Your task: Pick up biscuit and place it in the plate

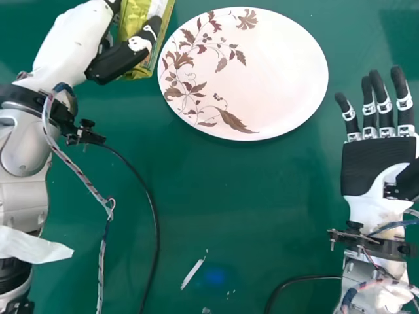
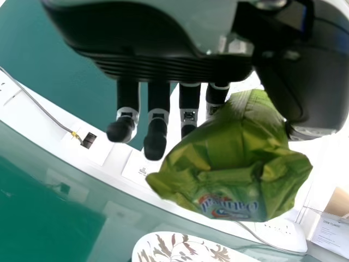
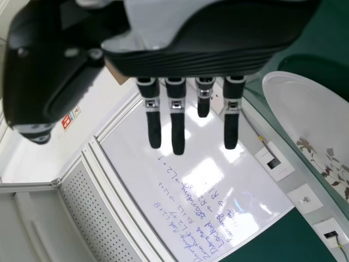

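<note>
Biscuit packet [image 2: 234,164]: pinched in the left hand [image 1: 121,63], between thumb on one side and fingers on the other. Green and yellow, crumpled at the near end in the left wrist view, with printing low on the face. In the head view, at upper left, just beside the left rim of the plate [image 1: 275,72], so not in it.

Plate: lying face up on the green bench [image 1: 216,176], toward the far side. White, with brown leaves and flowers along the left part.

Right hand [image 1: 373,163]: at the right of the head view, well apart from packet and plate. Palm up, fingers straight and spread.

Also noted on the bench: a thin white scrap [image 1: 192,274], nearer than the plate, and a black cable [image 1: 157,229] curving between scrap and left arm. In the right wrist view, beyond the fingers: a whiteboard [image 3: 136,164] with blue handwriting, beside wall sockets [image 3: 272,164]
</note>
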